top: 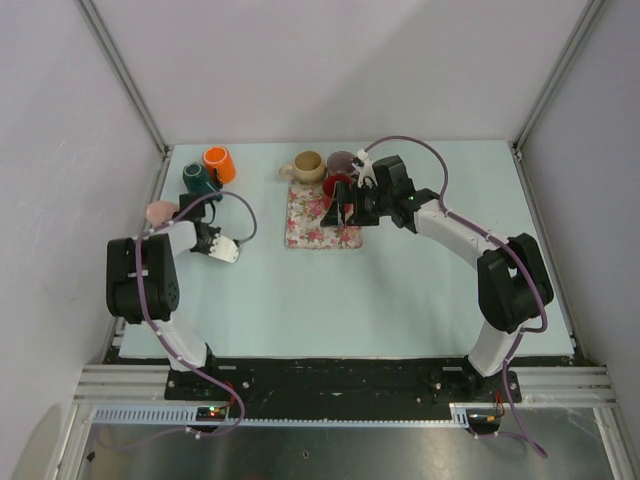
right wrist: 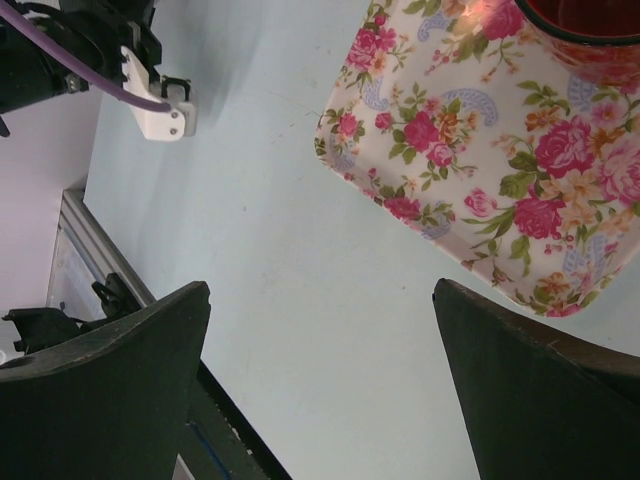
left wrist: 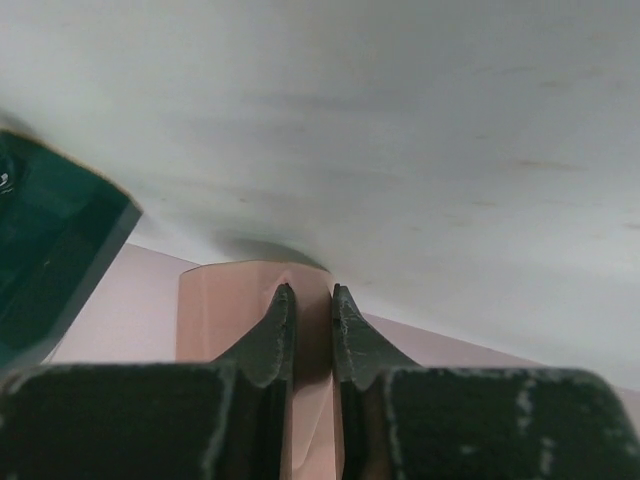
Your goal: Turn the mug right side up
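The red mug (top: 335, 187) sits at one o'clock on the tray (top: 305, 228), just at twelve o'clock of the right gripper (top: 340, 213), whose jaws gape wide. The left gripper (left wrist: 312, 330) is pinched together. The mug is likely stiff, slick and breakable, so it is best pinched by its wall at the rim.

Black-and-white arms (top: 455, 232), purple cables (top: 410, 140)

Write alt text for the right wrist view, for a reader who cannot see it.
The right gripper is open, its dark fingers wide apart over a pale blue table. A rose-patterned tray lies at upper right, with part of a red mug on it.
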`<state>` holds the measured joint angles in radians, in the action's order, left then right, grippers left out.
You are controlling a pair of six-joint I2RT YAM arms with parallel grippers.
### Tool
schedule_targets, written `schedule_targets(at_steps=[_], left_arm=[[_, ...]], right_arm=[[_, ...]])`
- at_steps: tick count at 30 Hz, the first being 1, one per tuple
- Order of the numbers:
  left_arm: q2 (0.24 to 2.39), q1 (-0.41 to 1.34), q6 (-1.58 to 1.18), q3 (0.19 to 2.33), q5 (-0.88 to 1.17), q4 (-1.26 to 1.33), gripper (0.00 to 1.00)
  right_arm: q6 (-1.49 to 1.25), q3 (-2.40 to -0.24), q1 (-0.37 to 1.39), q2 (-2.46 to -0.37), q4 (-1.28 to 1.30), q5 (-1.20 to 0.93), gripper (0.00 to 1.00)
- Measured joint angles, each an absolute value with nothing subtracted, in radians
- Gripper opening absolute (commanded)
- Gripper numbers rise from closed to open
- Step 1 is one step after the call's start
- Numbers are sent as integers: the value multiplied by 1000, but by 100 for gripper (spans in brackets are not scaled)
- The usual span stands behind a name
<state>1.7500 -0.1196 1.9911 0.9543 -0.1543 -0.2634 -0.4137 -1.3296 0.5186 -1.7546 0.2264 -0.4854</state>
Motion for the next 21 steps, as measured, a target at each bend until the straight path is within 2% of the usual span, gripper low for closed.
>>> schedule_targets(at_steps=[13,18,21], left_arm=[[1718,-16,1994,842,-363,-292,31],[1722,-12,1991,844,-372,-318,53],[1725,-12,1990,850,-372,-328,62]], right_arm=[[-419,-1261,518,-1720,200,-495,99],[-419,-1235,517,-1688,195,-495,99],[-419,-1224,515,-1671,190,-496,99]])
